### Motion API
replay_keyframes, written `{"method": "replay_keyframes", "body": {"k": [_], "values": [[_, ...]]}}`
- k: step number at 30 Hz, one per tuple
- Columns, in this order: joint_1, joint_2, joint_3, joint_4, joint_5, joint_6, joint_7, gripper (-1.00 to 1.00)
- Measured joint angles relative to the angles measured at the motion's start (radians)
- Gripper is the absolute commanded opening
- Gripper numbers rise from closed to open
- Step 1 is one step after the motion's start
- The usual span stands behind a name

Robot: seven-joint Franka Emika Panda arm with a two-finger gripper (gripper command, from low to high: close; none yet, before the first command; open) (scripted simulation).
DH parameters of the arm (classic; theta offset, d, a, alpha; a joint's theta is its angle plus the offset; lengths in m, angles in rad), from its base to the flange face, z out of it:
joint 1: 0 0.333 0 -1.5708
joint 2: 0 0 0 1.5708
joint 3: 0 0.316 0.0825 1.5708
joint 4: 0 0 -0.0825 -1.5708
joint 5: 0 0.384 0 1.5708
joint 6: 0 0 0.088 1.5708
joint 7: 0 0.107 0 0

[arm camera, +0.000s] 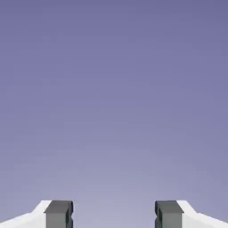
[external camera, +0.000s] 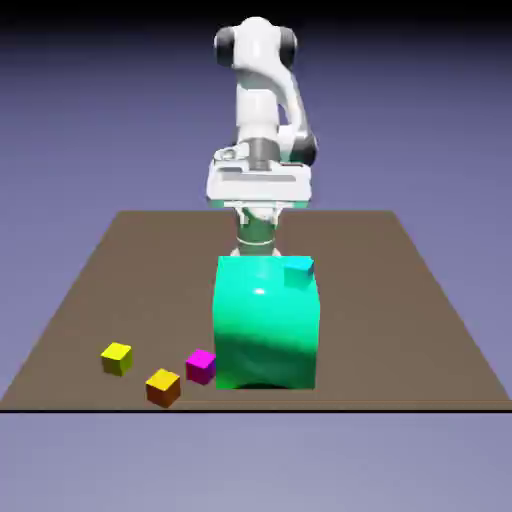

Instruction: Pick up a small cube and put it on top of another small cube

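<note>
Exterior view shows a brown table (external camera: 90,300) with a large green block (external camera: 266,325) near its front middle, hiding the lower part of the white arm (external camera: 262,120) behind it. A small cyan cube (external camera: 298,271) sits at the block's upper corner toward the exterior view's right. Toward the exterior view's left lie three small cubes: a yellow cube (external camera: 117,357), an orange cube (external camera: 163,386) near the front edge, and a magenta cube (external camera: 201,365) just beside the green block. Hand view shows the tool (arm camera: 113,213) with its two grey fingertips (arm camera: 58,213) spread wide apart, nothing between them, only plain backdrop ahead.
</note>
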Motion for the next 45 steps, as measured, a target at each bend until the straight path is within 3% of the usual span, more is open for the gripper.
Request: {"method": "replay_keyframes", "body": {"k": [25,30,31,37,42,45], "values": [[-0.682,0.904,-0.002,0.55,0.317,-0.501,0.933,0.0],[-0.691,1.049,0.033,0.571,0.359,-0.376,0.898,0.0],[-0.692,1.067,0.037,0.574,0.364,-0.361,0.894,-1.0],[-0.683,0.922,0.002,0.552,0.324,-0.485,0.928,-1.0],[-0.534,0.86,0.133,0.654,0.185,-0.655,0.954,-1.0],[-0.526,0.932,0.136,0.648,0.189,-0.576,0.948,-1.0]]}}
